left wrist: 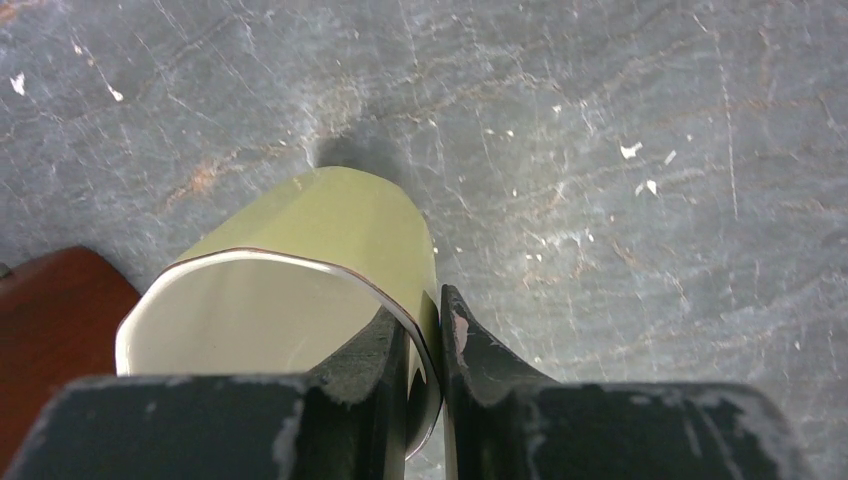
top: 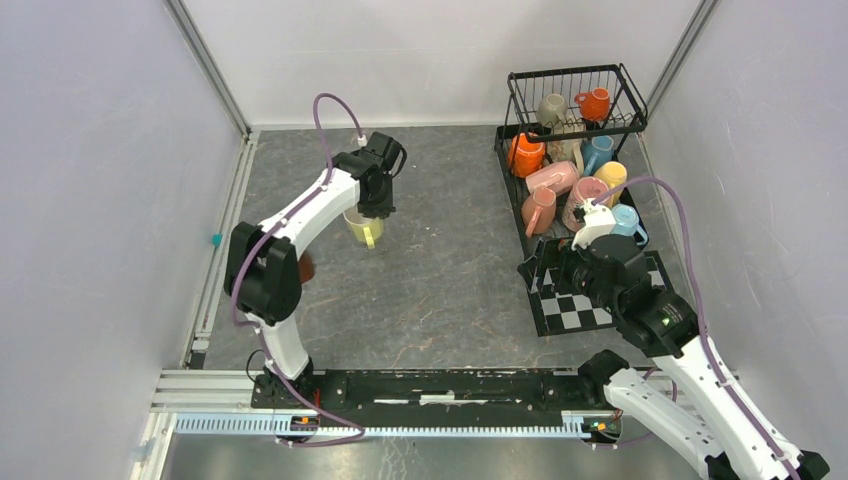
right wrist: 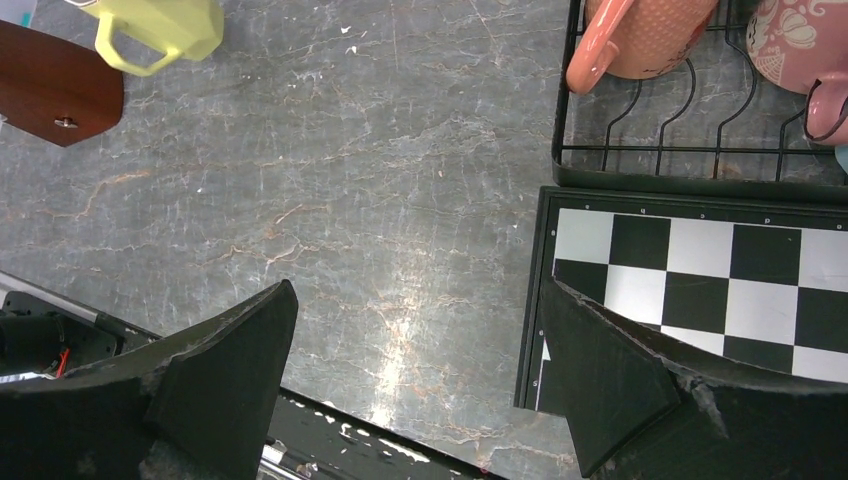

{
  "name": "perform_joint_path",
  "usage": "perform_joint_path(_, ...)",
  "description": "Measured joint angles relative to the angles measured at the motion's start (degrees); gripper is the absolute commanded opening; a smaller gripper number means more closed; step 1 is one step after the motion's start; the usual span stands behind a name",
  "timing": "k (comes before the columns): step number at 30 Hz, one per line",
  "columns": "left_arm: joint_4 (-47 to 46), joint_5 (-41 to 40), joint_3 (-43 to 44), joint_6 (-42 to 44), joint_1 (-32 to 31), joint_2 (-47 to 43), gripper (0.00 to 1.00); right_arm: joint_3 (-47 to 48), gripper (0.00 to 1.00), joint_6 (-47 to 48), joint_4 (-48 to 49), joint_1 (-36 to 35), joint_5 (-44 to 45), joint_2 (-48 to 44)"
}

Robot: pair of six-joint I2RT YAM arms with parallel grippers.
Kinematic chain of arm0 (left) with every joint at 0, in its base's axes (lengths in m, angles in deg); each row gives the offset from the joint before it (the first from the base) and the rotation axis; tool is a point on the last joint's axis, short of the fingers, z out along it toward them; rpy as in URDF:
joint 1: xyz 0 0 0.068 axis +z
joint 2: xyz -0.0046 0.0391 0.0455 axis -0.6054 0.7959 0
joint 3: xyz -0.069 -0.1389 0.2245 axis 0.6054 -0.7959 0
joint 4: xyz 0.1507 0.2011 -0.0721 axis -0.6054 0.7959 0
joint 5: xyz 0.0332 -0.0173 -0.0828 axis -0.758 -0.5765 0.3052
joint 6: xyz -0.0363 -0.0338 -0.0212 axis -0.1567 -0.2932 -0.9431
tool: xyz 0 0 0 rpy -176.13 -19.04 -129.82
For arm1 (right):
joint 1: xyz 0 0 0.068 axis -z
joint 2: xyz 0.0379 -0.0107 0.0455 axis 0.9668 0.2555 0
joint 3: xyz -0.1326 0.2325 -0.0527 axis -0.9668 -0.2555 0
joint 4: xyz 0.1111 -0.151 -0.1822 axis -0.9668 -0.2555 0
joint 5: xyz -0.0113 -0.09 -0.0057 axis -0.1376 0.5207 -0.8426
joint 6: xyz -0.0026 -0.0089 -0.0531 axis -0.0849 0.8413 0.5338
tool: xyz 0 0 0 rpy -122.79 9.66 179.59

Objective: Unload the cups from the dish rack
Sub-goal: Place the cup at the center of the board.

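While the left arm [top: 300, 215] stretches forward from its base with the wrist turned down over the middle of the grey marbled surface [top: 440, 280], the left jaws stand nearly closed. They pinch the wall of a yellow cup [top: 362, 226] at its rim, one finger inside and one outside. That cup hangs tilted, handle toward the robot, well apart from the dish rack [top: 570, 71]. Whether its base touches the surface cannot be told. The right arm [top: 680, 350] is folded at the right side. The right jaws gape as wide as they go over the left edge of the checkered mat [top: 585, 312], holding nothing.

A brown wedge [top: 306, 268] is mostly hidden behind the left arm's elbow. The right wrist covers the rack's near end, so the nearest cup there shows only in part.

Counted from above, the rack's upper tier holds two cups: one grey-olive cup [top: 551, 108] and one orange cup [top: 595, 102]. The lower tier seems to hold eight: one orange, one cream, one yellow, two light blue and three pink. One cup is off the rack.
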Motion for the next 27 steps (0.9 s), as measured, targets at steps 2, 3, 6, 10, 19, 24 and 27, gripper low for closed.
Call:
perform_joint_path(2, -0.09, 0.04, 0.98, 0.61, 0.85, 1.49, 0.02, 0.00, 0.98, 0.22, 0.02, 0.00, 0.00, 0.15)
perform_joint_path(3, -0.11, 0.11, 1.36, 0.76, 1.20, 2.25, 0.02, 0.00, 0.98, 0.33, 0.02, 0.00, 0.00, 0.31)
perform_joint_path(6, -0.02, 0.17, 1.95, 1.33, 1.73, 3.74, 0.02, 0.00, 0.98, 0.63, 0.04, 0.00, -0.02, 0.79)
perform_joint_path(10, 0.11, 0.20, 2.75, 2.08, 1.92, 5.38, 0.02, 0.00, 0.98, 0.94, 0.09, 0.00, -0.04, 1.25)
perform_joint_path(19, 0.11, 0.57, 2.97, 2.64, 1.95, 7.28, 0.10, 0.00, 0.98, 1.49, 0.17, 0.00, -0.07, 1.81)
perform_joint_path(24, 0.09, 1.29, 3.06, 2.64, 1.92, 7.28, 0.16, -0.31, 0.98, 1.73, 0.57, 0.00, -0.07, 1.79)
perform_joint_path(27, 0.07, 1.36, 3.06, 2.64, 1.95, 7.28, 0.25, -0.74, 0.98, 2.03, 0.92, 0.00, -0.07, 1.79)
